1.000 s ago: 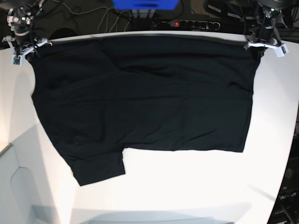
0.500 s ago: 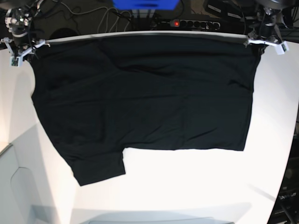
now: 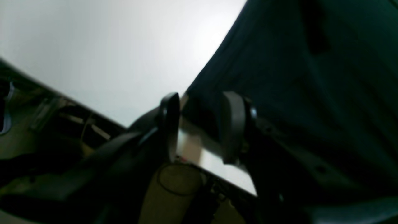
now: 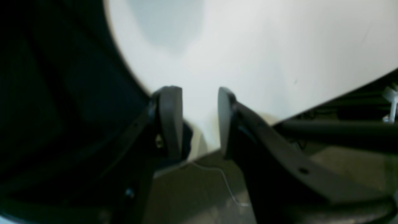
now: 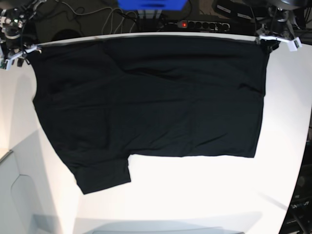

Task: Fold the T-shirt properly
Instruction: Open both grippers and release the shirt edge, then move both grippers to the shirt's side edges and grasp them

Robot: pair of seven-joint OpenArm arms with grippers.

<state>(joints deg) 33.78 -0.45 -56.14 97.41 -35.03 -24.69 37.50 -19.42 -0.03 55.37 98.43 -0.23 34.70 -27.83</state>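
While I am looking down from the base camera, the bare front of the white table [image 5: 195, 195] is lying nearest to me, and the black T-shirt [image 5: 156, 97] is lying flat across the middle and far half of it. One short sleeve [image 5: 102, 175] is sticking out toward me at the near left of that view, past the straight near edge of the cloth. Shallow creases are running across the fabric.

At the far edge, the shirt's two far corners are reaching the table's rim. My left gripper [image 5: 278, 41] is sitting at the far right corner of that view. Through its wrist camera I am seeing the left gripper [image 3: 199, 130] with its jaws standing apart; the shirt's corner [image 3: 202, 109] is lying in the gap but is not pinched. My right gripper [image 5: 14, 51] is sitting at the far left corner. Its wrist camera is showing the right gripper [image 4: 199, 121] parted too, with only table between the fingers and the dark cloth [image 4: 62, 93] just beside one of them.

Beyond the table, a power strip [image 5: 200, 24] and cables are lying on the floor.
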